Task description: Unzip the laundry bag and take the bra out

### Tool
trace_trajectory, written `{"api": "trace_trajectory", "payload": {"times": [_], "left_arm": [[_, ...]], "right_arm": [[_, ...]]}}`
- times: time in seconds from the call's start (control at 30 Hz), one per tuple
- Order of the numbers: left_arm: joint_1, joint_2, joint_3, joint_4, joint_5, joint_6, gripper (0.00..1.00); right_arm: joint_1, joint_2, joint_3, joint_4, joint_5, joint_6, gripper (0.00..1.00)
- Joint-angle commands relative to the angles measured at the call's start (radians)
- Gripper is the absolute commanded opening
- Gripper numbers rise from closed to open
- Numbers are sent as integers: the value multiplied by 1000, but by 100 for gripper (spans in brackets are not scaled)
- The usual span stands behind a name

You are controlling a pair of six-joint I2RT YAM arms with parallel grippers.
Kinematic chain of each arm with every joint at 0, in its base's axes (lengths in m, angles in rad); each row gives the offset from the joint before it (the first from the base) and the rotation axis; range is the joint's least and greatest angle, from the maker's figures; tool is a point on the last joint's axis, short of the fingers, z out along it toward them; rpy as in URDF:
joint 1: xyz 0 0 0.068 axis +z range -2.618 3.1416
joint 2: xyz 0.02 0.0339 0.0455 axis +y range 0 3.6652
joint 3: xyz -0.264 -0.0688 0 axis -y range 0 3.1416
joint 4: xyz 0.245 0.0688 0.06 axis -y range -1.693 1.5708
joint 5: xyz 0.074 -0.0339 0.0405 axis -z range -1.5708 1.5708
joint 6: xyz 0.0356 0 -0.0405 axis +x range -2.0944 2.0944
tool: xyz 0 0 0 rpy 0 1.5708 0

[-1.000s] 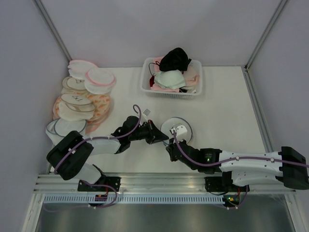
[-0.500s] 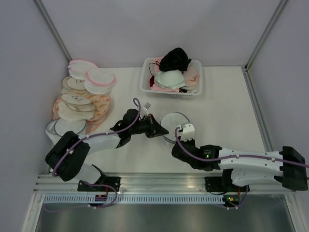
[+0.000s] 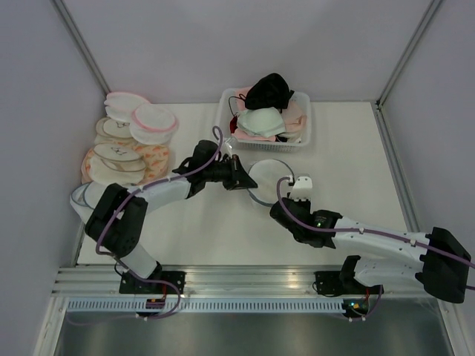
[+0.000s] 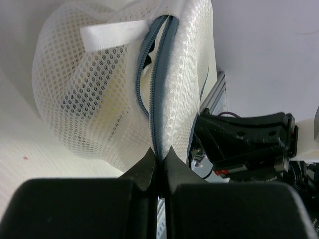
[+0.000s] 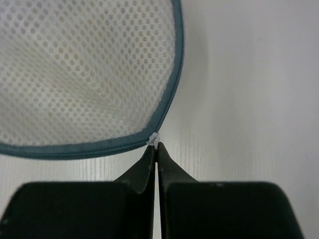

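The laundry bag point(image 3: 269, 180) is a round white mesh pouch with a blue-grey zipper rim, in the middle of the table. My left gripper point(image 3: 246, 182) is shut on its left rim; in the left wrist view the fingers point(image 4: 158, 158) pinch the zipper edge point(image 4: 160, 84). The bag point(image 4: 94, 89) is tilted there, the zipper gapes a little, and something pale yellow shows faintly through the mesh; the bra itself is not clear. My right gripper point(image 3: 288, 195) is shut point(image 5: 156, 148) on the small clear zipper pull point(image 5: 154, 139) at the bag's near right rim point(image 5: 89, 149).
A white basket point(image 3: 300, 139) at the back holds several bras, with a black one point(image 3: 269, 90) on top and a mint-white one point(image 3: 261, 120). A stack of pink-rimmed and beige patterned round bags point(image 3: 126, 144) lies at the left. Walls close in left, back and right.
My left gripper has carried the bag's rim away from the bases, toward the basket. My right gripper has moved right along the bag's near rim with the pull.
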Motion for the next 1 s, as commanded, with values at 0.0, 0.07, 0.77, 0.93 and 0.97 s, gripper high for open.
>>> {"api": "trace_trajectory", "payload": {"times": [0.0,0.07,0.77,0.93,0.97], "left_arm": [[57,67,117,-70,45,147,9],[67,95,164,-69,62,144,54],[-131,-195,-235,176,-188,-209,98],[-154,-108,-228,279,-153,-235,44],[-154,-106,-233,282,-154,-241,27]], "right_arm": [[-8,-13,-26,55,-72,-107,0],[-8,-31,-43,128,-170,-141,0],[-7,-25,-71,497,-829,-336,0],[-5,-48,-76,497,-821,-326,0],[-6,-59,-76,491,-815,-325,0]]}}
